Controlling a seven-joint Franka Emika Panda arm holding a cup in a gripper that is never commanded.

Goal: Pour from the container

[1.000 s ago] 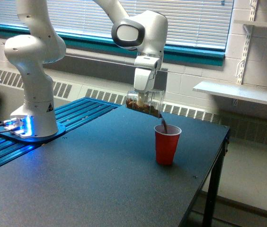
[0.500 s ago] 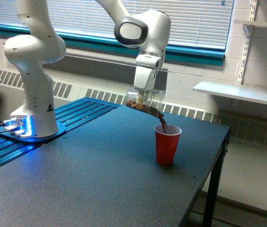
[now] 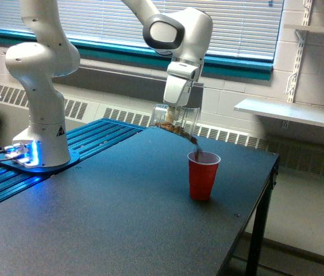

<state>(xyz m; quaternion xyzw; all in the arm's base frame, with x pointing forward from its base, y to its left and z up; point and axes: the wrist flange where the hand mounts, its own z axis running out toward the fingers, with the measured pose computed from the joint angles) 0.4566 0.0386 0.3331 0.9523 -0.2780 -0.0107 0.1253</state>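
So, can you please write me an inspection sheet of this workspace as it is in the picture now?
Surface: dark table, bare apart from the red cup.
Job's things: clear container tilted, brown bits falling into the red cup, which stands upright.
Clutter: nothing seen.
Grippers: gripper shut on the container; jaws hidden behind it.
Cables: dark cables at the arm base, far left.
Surroundings: window blinds, wall radiator, shelf at the exterior view's right.

Open tabletop (image 3: 110, 213) is left all around the red cup (image 3: 202, 175) — above it, passage is blocked by the tilted container (image 3: 175, 122).
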